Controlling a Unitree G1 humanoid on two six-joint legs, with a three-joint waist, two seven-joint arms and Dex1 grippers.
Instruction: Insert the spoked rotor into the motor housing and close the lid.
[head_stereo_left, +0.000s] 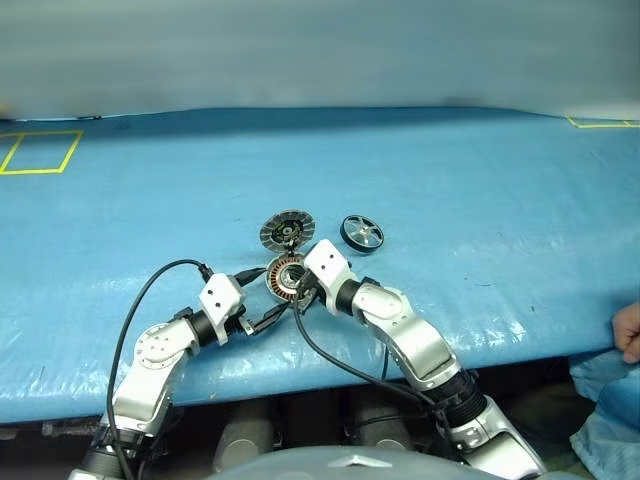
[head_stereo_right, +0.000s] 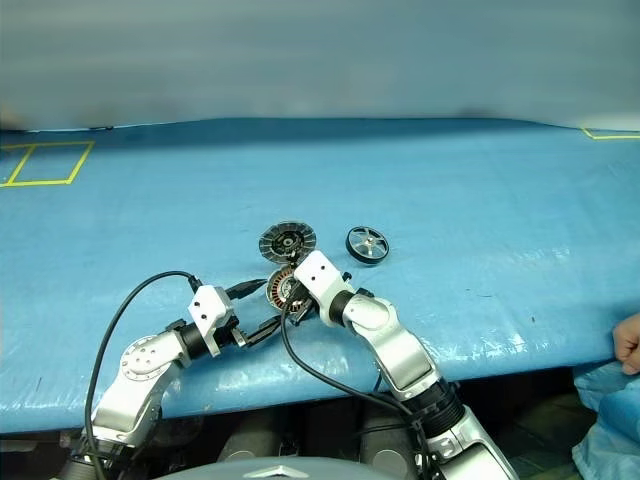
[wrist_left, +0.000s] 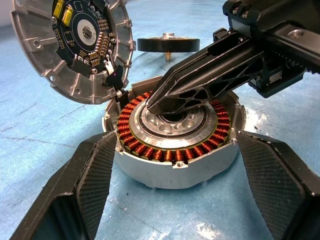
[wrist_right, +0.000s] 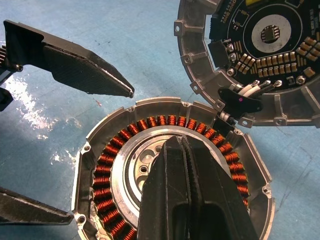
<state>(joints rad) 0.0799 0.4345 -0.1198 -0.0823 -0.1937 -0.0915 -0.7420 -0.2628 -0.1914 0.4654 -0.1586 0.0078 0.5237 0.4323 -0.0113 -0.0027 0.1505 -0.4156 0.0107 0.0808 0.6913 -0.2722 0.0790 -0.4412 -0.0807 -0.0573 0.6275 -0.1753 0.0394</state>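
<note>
Blue table (head_stereo_left: 480, 180), motor housing (wrist_left: 177, 150) (lid (wrist_left: 75, 45) open)

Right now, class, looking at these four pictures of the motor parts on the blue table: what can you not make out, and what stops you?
- Motor housing, head views: its right side is covered by the right end effector.
- Housing centre, right wrist view: partly hidden under the shut fingers.
- Lid, right wrist view: cut off by the frame edge.
- Spoked rotor, left wrist view: seen edge-on, spokes not visible.
</note>
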